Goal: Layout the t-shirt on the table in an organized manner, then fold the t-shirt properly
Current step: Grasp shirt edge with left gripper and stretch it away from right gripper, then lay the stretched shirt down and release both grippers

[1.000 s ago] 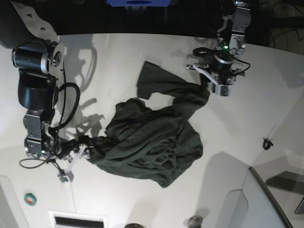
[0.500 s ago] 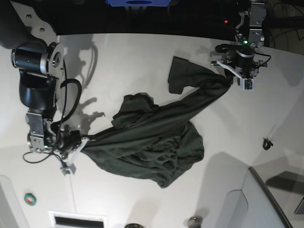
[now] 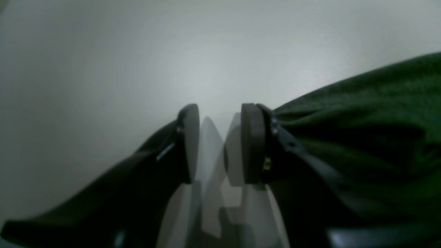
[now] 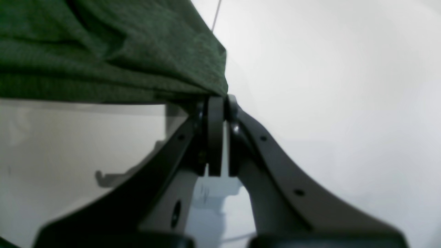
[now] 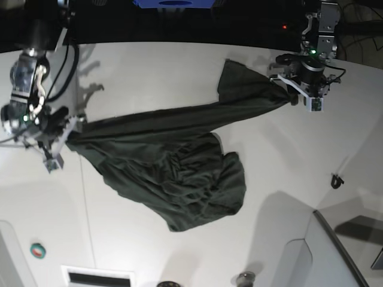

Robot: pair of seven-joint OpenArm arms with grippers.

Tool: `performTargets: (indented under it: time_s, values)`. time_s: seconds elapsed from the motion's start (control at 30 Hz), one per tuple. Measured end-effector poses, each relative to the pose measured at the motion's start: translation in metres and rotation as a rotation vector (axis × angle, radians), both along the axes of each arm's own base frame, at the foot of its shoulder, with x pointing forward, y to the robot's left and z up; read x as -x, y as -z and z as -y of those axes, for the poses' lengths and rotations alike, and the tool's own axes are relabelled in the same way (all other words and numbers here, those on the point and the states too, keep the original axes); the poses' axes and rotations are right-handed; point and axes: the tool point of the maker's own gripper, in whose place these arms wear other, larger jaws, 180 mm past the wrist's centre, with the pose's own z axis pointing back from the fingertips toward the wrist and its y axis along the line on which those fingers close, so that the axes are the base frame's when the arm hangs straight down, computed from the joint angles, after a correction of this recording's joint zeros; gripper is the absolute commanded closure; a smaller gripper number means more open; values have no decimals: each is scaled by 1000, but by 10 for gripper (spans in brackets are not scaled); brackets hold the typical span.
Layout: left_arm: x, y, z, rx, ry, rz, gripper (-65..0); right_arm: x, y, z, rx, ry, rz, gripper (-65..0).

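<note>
The dark green t-shirt (image 5: 179, 161) lies on the white table (image 5: 149, 78), drawn into a taut band between both arms, its bulk crumpled toward the front. At the left, my right gripper (image 5: 64, 140) is shut on the shirt's edge. The right wrist view shows its pads (image 4: 215, 137) pressed together with the t-shirt (image 4: 113, 51) pinched at the right gripper (image 4: 220, 100) tip. At the back right, the shirt runs up to my left gripper (image 5: 293, 95). In the left wrist view the left gripper (image 3: 219, 137) stands apart with only table in the gap. The t-shirt (image 3: 361, 137) bunches against one finger's outer side.
A green tape roll (image 5: 38, 250) lies front left beside a vented panel (image 5: 99, 277). A small black object (image 5: 337, 179) sits at the right, and a raised grey unit (image 5: 335, 251) fills the front right corner. A thin dark seam (image 5: 84, 197) crosses the tabletop.
My right gripper closed on the shirt's edge and carried it from front left toward the back left, stretching the cloth. The left gripper moved back and right earlier, then held still.
</note>
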Motion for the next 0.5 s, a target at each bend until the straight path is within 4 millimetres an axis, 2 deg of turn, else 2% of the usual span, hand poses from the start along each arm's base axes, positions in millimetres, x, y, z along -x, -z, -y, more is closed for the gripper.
performTargets:
  time_s: [0.1, 0.2, 0.27, 0.33, 0.4, 0.5]
  values:
    - [-7, -12, 10, 11, 15, 27, -204, 23, 0, -3, 16, -3, -15, -9]
    - [-22, -31, 24, 26, 38, 88, -204, 18, -6, 0, 8, 14, 13, -11]
    - [-34, -51, 31, 26, 54, 152, -204, 17, -11, 18, 3, 81, 41, -14]
    - [-43, -66, 37, 34, 55, 190, -204, 28, -10, 40, 35, 136, 1, -18]
    - [-46, -72, 47, 56, 50, 174, -204, 42, -6, 51, 69, 164, -64, -59]
    - [-60, -81, 72, 117, 42, 175, -204, 45, -9, 48, 69, 170, -84, -212]
